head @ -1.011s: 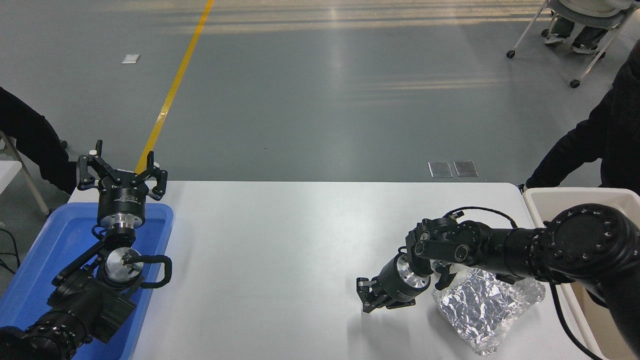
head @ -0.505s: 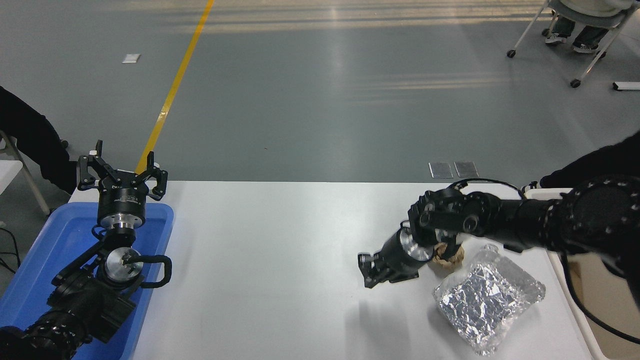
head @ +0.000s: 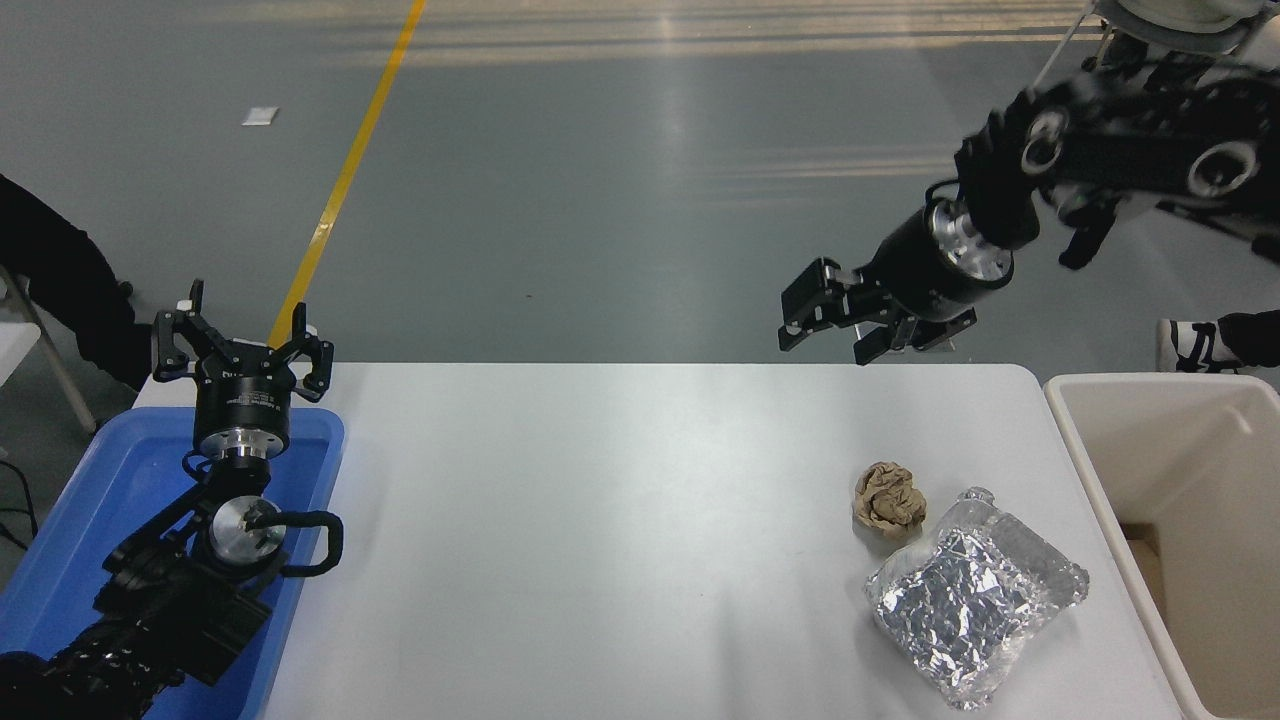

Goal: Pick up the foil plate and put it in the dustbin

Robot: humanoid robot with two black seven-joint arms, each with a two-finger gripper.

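Note:
The foil plate (head: pixel 975 597), shiny crinkled silver, lies on the white table (head: pixel 600 500) near its front right corner. The cream dustbin (head: pixel 1180 450) stands just right of the table. My right gripper (head: pixel 830 325) is open and empty, raised high above the table's far edge, well away from the plate. My left gripper (head: pixel 243 345) is open and parked at the lower left over the blue tray.
A small crumpled brown paper ball (head: pixel 888 498) lies just beyond the foil plate. A shallow blue tray (head: pixel 90 520) sits at the table's left end. A person's dark sleeve (head: pixel 1250 335) and shoe show beyond the dustbin, and another person is at the far left.
My right arm has swung up and back from low beside the foil plate to high over the table's far edge. The paper ball and the whole plate are now uncovered.

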